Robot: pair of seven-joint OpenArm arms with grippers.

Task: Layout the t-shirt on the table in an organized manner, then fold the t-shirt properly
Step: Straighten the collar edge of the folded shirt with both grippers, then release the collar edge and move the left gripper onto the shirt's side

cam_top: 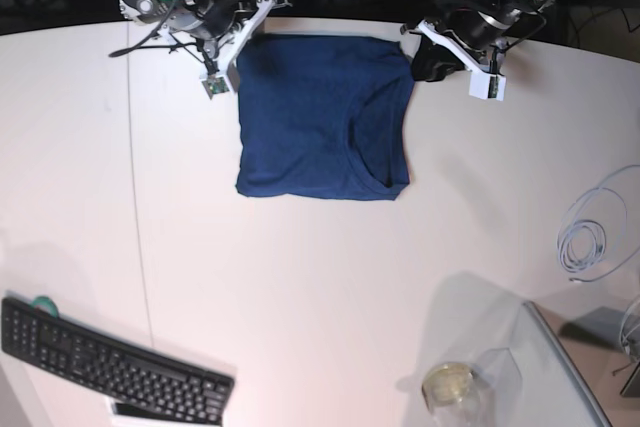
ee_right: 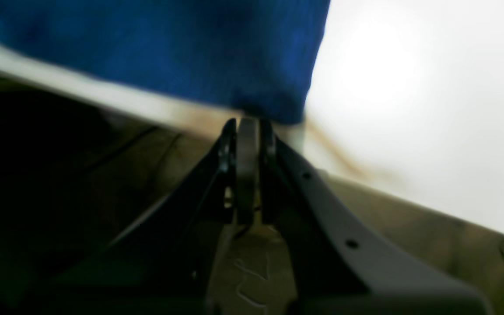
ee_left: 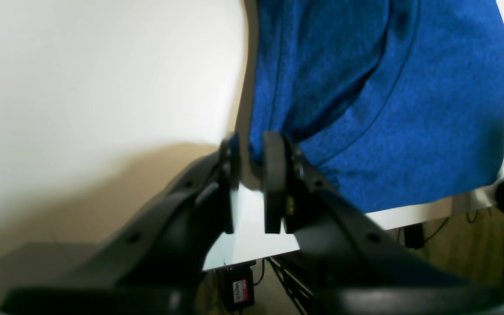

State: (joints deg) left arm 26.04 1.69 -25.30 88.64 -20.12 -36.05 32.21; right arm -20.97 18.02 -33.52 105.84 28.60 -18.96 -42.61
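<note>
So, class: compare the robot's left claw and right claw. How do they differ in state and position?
The left claw shows a gap between its fingers, with a t-shirt corner between them; the right claw is shut. In the base view, the left claw is at the shirt's right corner, the right claw at its left. Both meet the shirt's far edge.

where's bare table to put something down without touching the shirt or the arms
Bare table spans the middle, between the t-shirt and the keyboard. The left strip beyond the seam is bare too. The far edge is crowded: both grippers at the shirt's corners. The cable coil and jar take the right.
</note>
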